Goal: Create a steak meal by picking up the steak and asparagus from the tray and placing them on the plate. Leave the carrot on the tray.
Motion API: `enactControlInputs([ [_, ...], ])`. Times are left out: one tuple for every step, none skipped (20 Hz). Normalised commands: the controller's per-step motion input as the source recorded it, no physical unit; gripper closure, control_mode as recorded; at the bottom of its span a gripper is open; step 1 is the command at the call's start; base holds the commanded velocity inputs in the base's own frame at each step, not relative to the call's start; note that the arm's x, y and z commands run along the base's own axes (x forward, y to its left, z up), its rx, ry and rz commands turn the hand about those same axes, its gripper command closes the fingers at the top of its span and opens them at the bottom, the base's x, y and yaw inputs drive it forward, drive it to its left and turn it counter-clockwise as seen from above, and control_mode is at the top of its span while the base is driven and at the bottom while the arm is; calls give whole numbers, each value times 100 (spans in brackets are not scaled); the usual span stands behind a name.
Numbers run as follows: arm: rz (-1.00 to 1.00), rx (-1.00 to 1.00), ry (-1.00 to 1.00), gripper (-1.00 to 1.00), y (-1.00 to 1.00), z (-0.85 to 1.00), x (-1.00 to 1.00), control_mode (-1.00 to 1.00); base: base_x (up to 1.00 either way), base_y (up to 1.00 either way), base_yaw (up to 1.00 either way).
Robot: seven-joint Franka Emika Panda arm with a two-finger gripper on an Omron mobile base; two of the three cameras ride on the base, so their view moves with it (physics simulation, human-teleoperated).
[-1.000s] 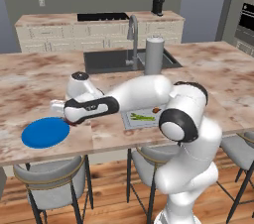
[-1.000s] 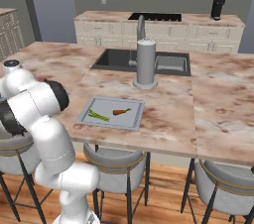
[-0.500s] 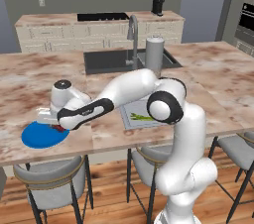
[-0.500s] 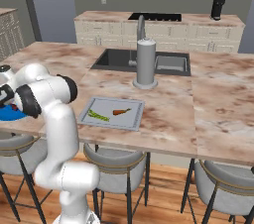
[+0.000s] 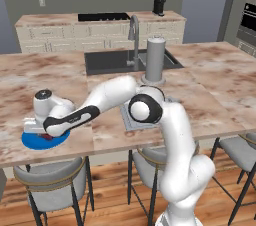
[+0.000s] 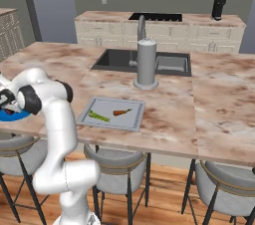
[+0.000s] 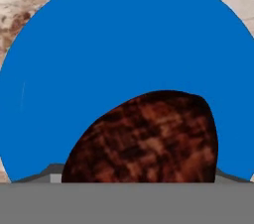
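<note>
The blue plate (image 7: 124, 44) lies on the counter near its front left edge, also seen as the plate (image 5: 33, 141) and the plate (image 6: 10, 115). My gripper (image 7: 136, 176) hangs just above the plate, shut on the dark red-brown steak (image 7: 149, 139), which hides most of the fingertips. From the left base view, the gripper (image 5: 44, 134) sits low over the plate with the steak (image 5: 48, 137) under it. The grey-white tray (image 6: 130, 120) holds the green asparagus (image 6: 98, 116) and the orange carrot (image 6: 122, 112). In the left base view my arm hides most of the tray (image 5: 128, 121).
A tall grey cylinder (image 6: 146, 63) stands behind the tray, beside the sink (image 6: 169, 63) and faucet (image 6: 141, 25). Stools (image 6: 122, 171) stand under the counter's front edge. My long arm (image 5: 107, 97) stretches left across the counter.
My arm has moved a little left from the right edge of the blue plate to above it, carrying the steak, and has come down low over it.
</note>
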Motion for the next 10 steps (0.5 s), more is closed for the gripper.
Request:
enactControlInputs([
  [0,-3,5,100,27,-29,34,-100,0,0,0],
  [0,-3,3,100,24,-29,35,-100,0,0,0],
  [0,-2,3,100,24,-29,38,-100,0,0,0],
  [0,-2,3,100,26,-27,41,-100,0,0,0],
  [0,-3,3,100,29,-27,41,-100,0,0,0],
  [0,-3,3,100,32,-28,43,-100,0,0,0],
  [0,-3,3,100,34,-28,43,-100,0,0,0],
  [0,-3,3,100,35,-29,43,-100,0,0,0],
  [0,-3,2,100,37,-29,43,-100,0,0,0],
  [0,-3,2,100,35,-29,39,-100,0,0,0],
])
